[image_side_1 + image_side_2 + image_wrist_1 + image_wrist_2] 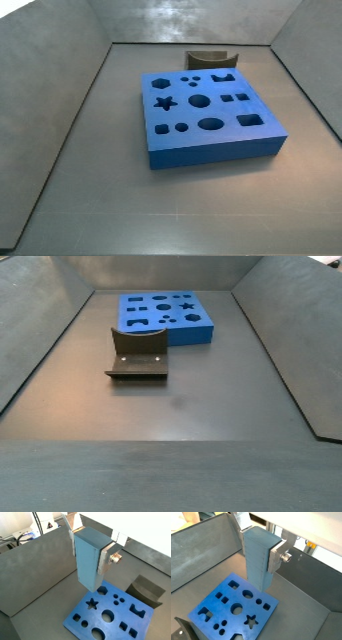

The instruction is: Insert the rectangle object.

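Observation:
My gripper is shut on the rectangle object, a pale sky-blue long block held upright by its upper part between the silver fingers. Both wrist views show this; in a wrist view the gripper clamps the block the same way. The block hangs in the air, its lower end over the darker blue board with shaped holes. The board also lies on the floor in both side views, where neither the gripper nor the block shows.
The dark fixture stands on the floor against one side of the board; it also shows in other views. Grey walls enclose the floor on all sides.

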Robot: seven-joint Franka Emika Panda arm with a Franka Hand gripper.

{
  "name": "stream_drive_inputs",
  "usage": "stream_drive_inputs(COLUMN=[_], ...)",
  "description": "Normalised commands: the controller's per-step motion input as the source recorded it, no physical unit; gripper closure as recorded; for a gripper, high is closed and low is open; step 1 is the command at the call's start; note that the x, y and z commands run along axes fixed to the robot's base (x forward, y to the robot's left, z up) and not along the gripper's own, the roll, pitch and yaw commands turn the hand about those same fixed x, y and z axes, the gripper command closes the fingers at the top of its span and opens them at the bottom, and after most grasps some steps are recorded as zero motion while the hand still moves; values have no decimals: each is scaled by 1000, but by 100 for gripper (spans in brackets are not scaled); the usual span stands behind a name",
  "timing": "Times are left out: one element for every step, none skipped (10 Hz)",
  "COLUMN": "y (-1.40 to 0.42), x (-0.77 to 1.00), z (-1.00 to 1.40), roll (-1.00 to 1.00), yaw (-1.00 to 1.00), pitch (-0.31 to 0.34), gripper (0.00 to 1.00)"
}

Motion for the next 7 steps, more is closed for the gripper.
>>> stream_drive_inputs(y=[391, 258, 131, 86, -333, -359, -216], x=[-169, -154, -110, -69, 144, 172, 157], z=[-664, -492, -203, -95, 562, 580, 385], roll=[77, 35, 24, 23, 5, 13, 6], yaw=[267, 186, 107, 68, -434, -445, -283], pitch=[-443, -425, -327, -230, 511, 583, 552], gripper=[100, 100, 100, 100, 100, 100, 100])
